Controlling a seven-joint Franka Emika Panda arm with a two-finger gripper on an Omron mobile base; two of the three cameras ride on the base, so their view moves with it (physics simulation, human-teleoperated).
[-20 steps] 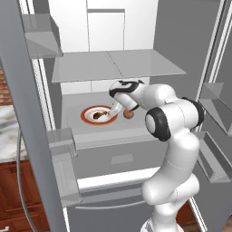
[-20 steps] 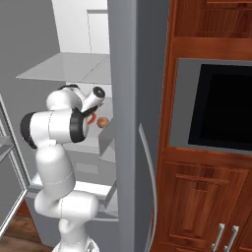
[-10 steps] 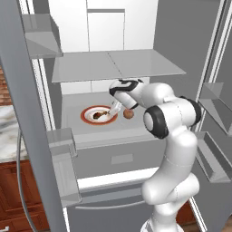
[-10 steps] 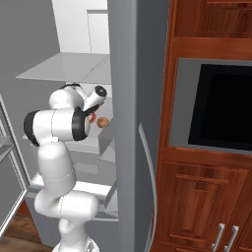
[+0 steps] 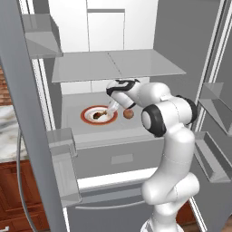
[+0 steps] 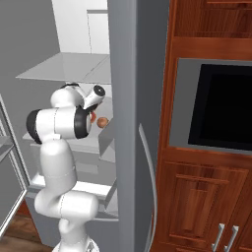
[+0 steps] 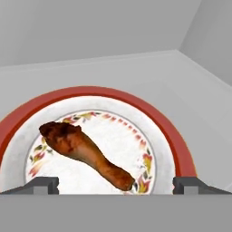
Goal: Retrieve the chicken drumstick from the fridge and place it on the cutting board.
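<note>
Spread wide, the end effector [image 7: 115,186] hangs just above the red-rimmed plate [image 7: 179,149] on a shelf inside the fridge [image 5: 118,68], fingertips [image 7: 43,185] set apart on either side, presumably so they can straddle the meat. Directly ahead and below lies the chicken drumstick [image 7: 86,154], flat on the plate with its thin end nearest the end effector's middle. A round brown food [image 5: 128,114] sits on the shelf just beside the arm. I judge the grasp not yet made.

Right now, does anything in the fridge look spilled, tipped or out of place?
Nothing stands out. The chicken drumstick lies intact on the red-rimmed plate, a round brown food sits on the shelf beside it, and the open claw hangs over the plate.
</note>
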